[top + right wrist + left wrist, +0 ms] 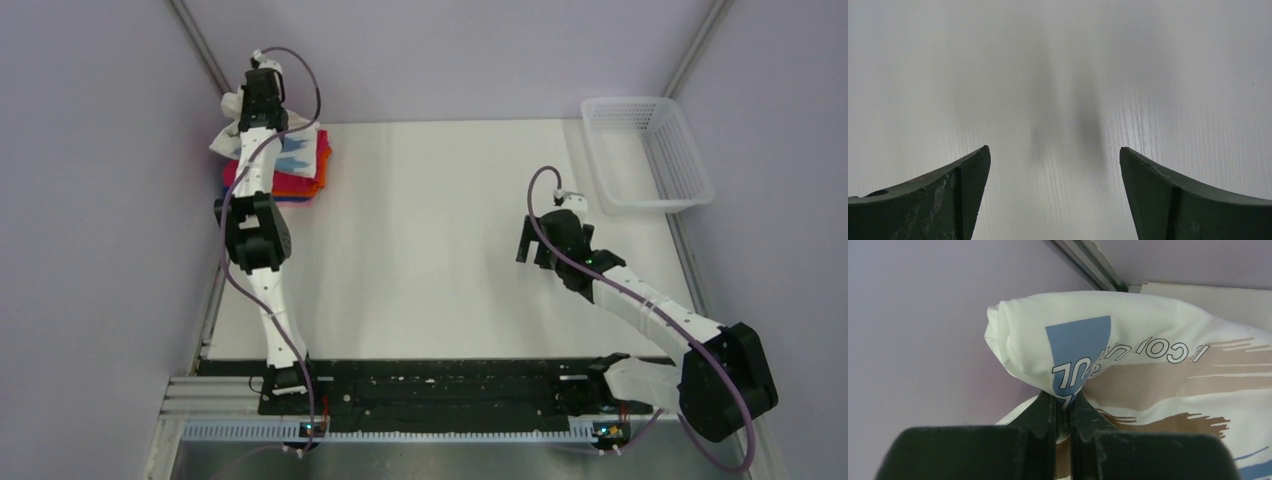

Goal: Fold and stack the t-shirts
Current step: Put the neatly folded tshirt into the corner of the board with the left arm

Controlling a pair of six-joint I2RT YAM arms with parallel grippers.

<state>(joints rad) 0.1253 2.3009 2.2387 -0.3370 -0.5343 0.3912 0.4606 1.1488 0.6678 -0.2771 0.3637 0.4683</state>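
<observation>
While our left tool pinched the white t-shirt, our right tool gaped wide.
We saw that printed shirt bunched at the worktop's far-left corner, atop the folded stack of magenta and orange shirts; the mesh basket sat far right.

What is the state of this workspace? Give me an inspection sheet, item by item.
Surface: white table, no spills or marks seen.
Job's things: white printed t-shirt lying on the stack of folded shirts, far left corner.
Clutter: white mesh basket, far right corner, looks empty.
Grippers: left gripper shut on a fold of that t-shirt; right gripper open above the table.
Cables: purple cables loop along both arms.
Surroundings: lilac walls on three sides.
</observation>
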